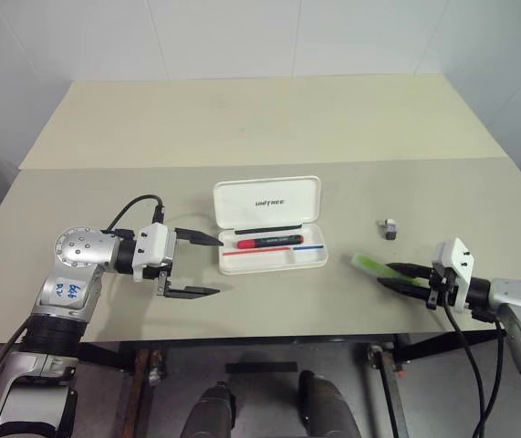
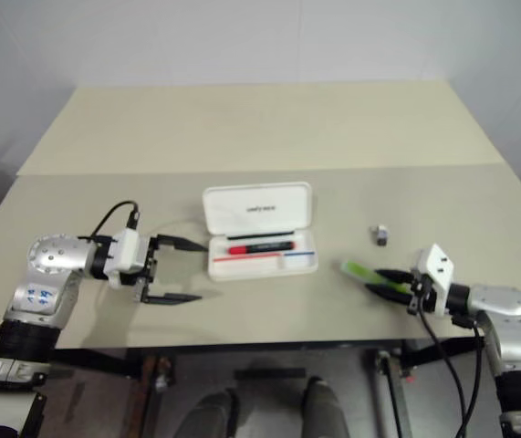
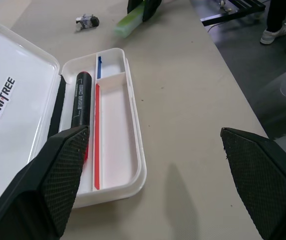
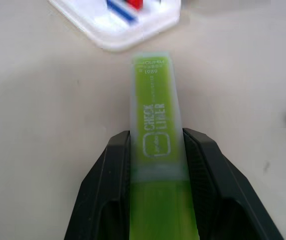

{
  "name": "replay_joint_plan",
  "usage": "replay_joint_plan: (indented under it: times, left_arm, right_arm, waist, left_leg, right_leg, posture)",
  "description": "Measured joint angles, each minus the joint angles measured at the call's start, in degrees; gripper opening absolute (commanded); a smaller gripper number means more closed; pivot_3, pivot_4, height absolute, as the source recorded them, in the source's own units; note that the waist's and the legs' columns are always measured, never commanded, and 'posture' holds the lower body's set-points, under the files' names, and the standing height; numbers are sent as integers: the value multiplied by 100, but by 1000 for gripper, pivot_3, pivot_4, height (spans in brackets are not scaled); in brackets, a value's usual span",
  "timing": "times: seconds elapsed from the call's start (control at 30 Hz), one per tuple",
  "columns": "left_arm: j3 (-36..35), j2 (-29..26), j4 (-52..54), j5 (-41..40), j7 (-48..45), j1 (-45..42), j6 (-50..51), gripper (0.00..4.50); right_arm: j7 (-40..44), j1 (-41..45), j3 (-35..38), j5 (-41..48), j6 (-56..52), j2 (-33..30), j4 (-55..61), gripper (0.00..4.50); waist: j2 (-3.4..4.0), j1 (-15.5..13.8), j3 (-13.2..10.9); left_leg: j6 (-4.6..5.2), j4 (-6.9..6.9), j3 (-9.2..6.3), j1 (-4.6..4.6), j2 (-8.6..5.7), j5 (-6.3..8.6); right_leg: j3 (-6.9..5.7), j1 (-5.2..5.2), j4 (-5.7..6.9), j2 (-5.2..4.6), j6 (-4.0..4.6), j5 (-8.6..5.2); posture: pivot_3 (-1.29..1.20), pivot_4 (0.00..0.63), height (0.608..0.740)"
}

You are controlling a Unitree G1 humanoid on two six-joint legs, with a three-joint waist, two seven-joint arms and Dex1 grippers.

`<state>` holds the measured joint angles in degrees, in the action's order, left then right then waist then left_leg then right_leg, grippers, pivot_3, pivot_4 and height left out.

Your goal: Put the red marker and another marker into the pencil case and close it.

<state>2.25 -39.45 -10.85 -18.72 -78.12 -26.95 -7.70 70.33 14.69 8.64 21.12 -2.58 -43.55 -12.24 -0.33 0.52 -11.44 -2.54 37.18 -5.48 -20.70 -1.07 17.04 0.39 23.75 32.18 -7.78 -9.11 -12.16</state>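
Green marker gripped, red marker already in the open pencil case

The white hard-plastic pencil case (image 1: 269, 224) lies open, "UNITREE" on its lid, the red marker (image 1: 266, 243) with its black end in the tray. Right of the case, the right gripper (image 4: 158, 150) pinches the translucent green marker (image 4: 155, 122), printed "CHECK LINER". Left of the case, the left gripper (image 1: 196, 265) stands wide, holding nothing.

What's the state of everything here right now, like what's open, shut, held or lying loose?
Case: open, lid lying back flat.
Red marker: lying inside the case.
Green marker: gripped between the right gripper's fingers, pointing toward the case.
Right gripper: shut on the green marker.
Left gripper: open, empty, beside the case.
Grey block: loose on the table.
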Motion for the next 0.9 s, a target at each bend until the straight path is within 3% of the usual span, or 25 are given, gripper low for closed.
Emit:
replay_joint_plan:
  times: [0.17,0.33,0.47,0.6,0.7,0.9]
  left_arm:
    - [-23,-15,-125,12,68,47,-62,4500]
    - [-214,-17,-162,1,196,100,7,4500]
    - [-238,-5,-299,2,261,119,6,4500]
    - [-347,-44,-281,4,312,331,2,4500]
    - [-398,-132,-169,6,380,525,10,4500]
    - [-473,-226,178,4,565,908,73,4500]
  right_arm:
    - [-158,1002,-137,799,-1070,299,1056,1130]
    - [-71,1756,-769,958,-1548,629,1551,1130]
    - [284,2150,-1609,592,-1352,1069,1204,1130]
    - [475,2481,-2057,50,-923,1362,491,1130]
    - [513,2767,-2388,-279,-708,1692,84,1130]
    - [704,3079,-2829,-912,-214,1998,-720,1130]
  waist:
    - [-1,40,-1]
    - [-1,37,0]
    - [-1,43,0]
    - [-1,75,0]
    - [-1,110,0]
    - [-1,122,0]
  left_leg:
    - [-1,-1,-3,10,12,0]
    - [-11,-6,-6,15,23,6]
    - [-16,-6,-5,10,22,11]
    - [-14,-7,-1,-2,23,21]
    - [-22,1,3,-62,23,15]
    - [-27,-2,11,-58,27,13]
  right_leg:
    - [0,1,24,10,10,-5]
    - [-4,2,32,23,17,-9]
    - [-5,6,51,23,15,-8]
    - [-4,19,45,24,15,-8]
    - [3,91,75,24,16,-9]
    - [2,95,82,26,21,-11]
  posture:
    - [0,150,740]
    - [0,150,740]
    - [0,150,740]
    - [0,150,740]
    - [0,150,740]
    - [0,150,740]
